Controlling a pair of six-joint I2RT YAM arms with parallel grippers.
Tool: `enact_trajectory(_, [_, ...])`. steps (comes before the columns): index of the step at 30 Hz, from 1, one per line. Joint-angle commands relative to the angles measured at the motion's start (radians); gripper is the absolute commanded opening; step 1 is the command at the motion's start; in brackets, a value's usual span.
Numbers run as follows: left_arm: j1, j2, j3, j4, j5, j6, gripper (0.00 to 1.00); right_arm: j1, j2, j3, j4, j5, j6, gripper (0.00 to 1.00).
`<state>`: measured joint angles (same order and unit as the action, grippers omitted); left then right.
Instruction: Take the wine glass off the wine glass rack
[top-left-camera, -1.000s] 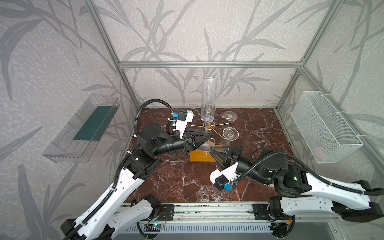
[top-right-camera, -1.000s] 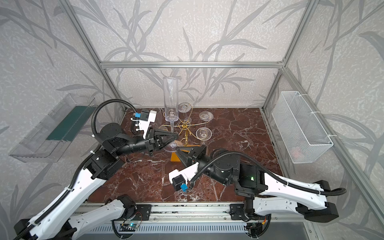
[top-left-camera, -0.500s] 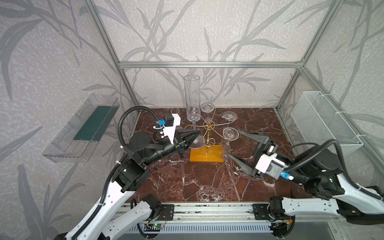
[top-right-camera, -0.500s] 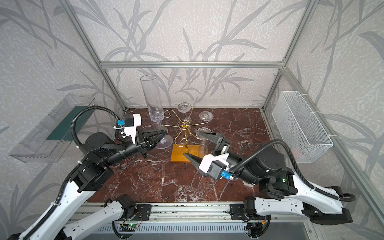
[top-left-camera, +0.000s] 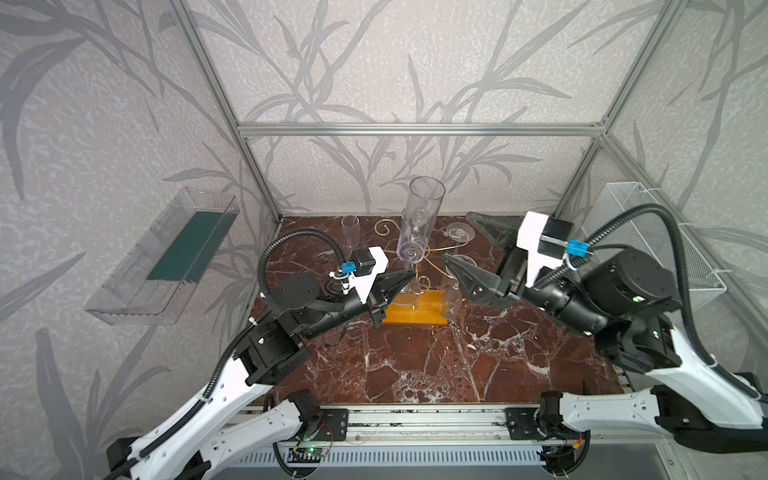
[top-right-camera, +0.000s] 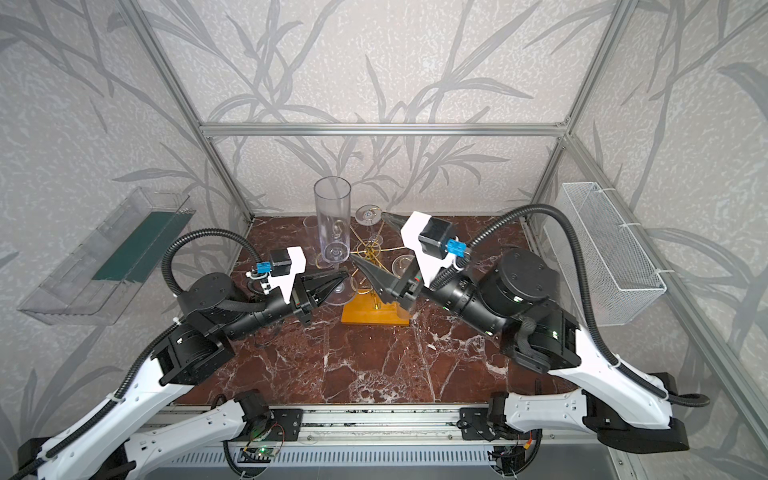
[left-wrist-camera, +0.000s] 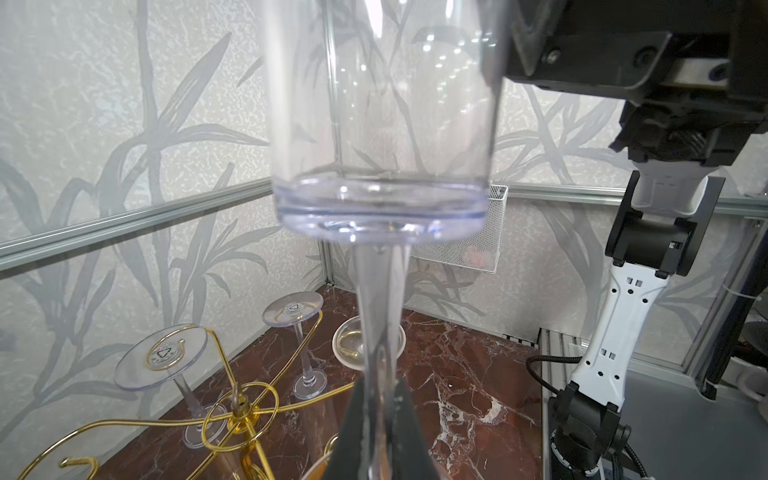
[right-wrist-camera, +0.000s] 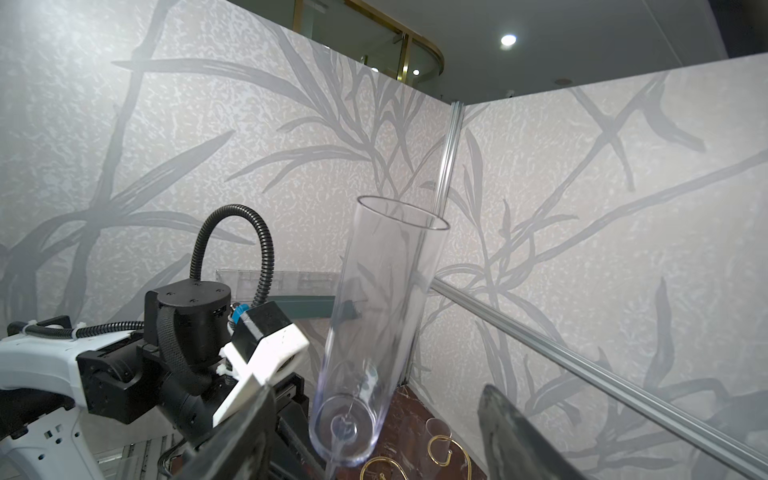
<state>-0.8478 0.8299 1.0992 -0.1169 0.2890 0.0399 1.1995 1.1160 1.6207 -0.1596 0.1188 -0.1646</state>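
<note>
Tall clear plastic flute-shaped wine glass (top-left-camera: 419, 220) stands upright, stem clenched in left gripper (top-left-camera: 408, 281), at nine o'clock of the gold-wire, orange-based wine glass rack (top-left-camera: 415, 316), apparently clear of it. Right gripper (top-left-camera: 456, 237) gapes empty at the glass's three o'clock. Next, probably: carry it away without snagging the rack.

1. I'm seeing the red-brown marble tabletop (top-left-camera: 415, 365) carrying the wine glass rack (top-left-camera: 419, 316), which is sitting flat on its orange-yellow base.
2. A small clear glass (top-left-camera: 350, 230) seems to be standing near the back-left corner.
</note>
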Motion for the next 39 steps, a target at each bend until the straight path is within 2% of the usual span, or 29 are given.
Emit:
enact_trajectory(1, [-0.023,0.011,0.0,0.06,-0.056,0.068,0.0,-0.022,0.043,0.045,-0.015,-0.112,0.089,0.75])
enact_trajectory(6, [-0.045,0.017,-0.015,0.081,-0.074,0.068,0.0,-0.046,0.088,0.072,-0.017,-0.159,0.121,0.75])
enact_trajectory(8, [-0.049,0.021,-0.017,0.082,-0.079,0.071,0.0,-0.056,0.093,0.067,-0.004,-0.173,0.136,0.71])
enact_trajectory(18, [-0.071,0.035,-0.021,0.076,-0.088,0.101,0.0,-0.115,0.091,0.031,0.079,-0.179,0.215,0.66])
enact_trajectory(21, [-0.074,0.038,-0.021,0.074,-0.093,0.106,0.0,-0.125,0.094,0.025,0.096,-0.177,0.221,0.59])
enact_trajectory(26, [-0.076,0.037,-0.024,0.078,-0.098,0.109,0.0,-0.132,0.097,0.022,0.098,-0.186,0.228,0.38])
enact_trajectory(30, [-0.078,0.036,-0.025,0.081,-0.101,0.112,0.0,-0.14,0.093,0.007,0.116,-0.192,0.227,0.35])
enact_trajectory(33, [-0.077,0.025,-0.04,0.099,-0.113,0.114,0.17,-0.146,0.084,-0.004,0.125,-0.203,0.222,0.34])
enact_trajectory(35, [-0.077,0.009,-0.057,0.118,-0.127,0.115,0.36,-0.152,0.076,-0.013,0.129,-0.202,0.211,0.34])
enact_trajectory(36, [-0.077,0.0,-0.062,0.125,-0.133,0.115,0.42,-0.153,0.071,-0.015,0.13,-0.201,0.203,0.34])
enact_trajectory(39, [-0.077,-0.031,-0.068,0.136,-0.146,0.115,0.53,-0.165,0.053,-0.011,0.113,-0.194,0.156,0.34])
